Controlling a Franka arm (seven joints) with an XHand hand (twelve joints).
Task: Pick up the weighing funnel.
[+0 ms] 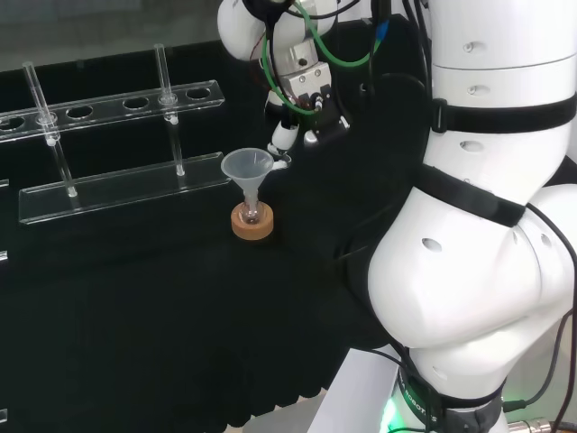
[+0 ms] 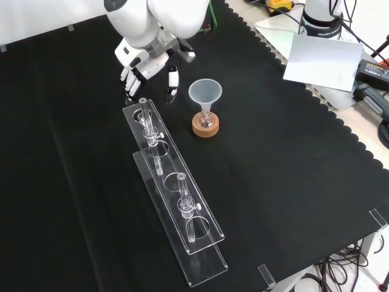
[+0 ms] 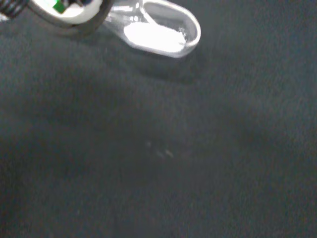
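Note:
The weighing funnel [image 3: 161, 32] is a small clear scoop with white powder in its bowl. In the wrist view its stem end runs under a blurred fingertip [image 3: 69, 12] of the hand. It also shows as a faint clear glint [image 1: 280, 162] on the cloth, just below the hand [image 1: 302, 95] in the head view. From the front, the hand [image 2: 146, 61] hangs low over the cloth with its fingers [image 2: 130, 79] pointing down and the thumb [image 2: 172, 81] set well apart from them. I cannot tell whether the thumb touches the stem. Nothing is clasped between thumb and fingers.
The big funnel [image 1: 247, 170] stands in a small flask on a cork ring [image 1: 251, 224], close beside the hand. A long clear tube rack [image 2: 173, 194] with glass tubes lies next to the hand. The arm's white links [image 1: 487, 225] rise at the right of the head view.

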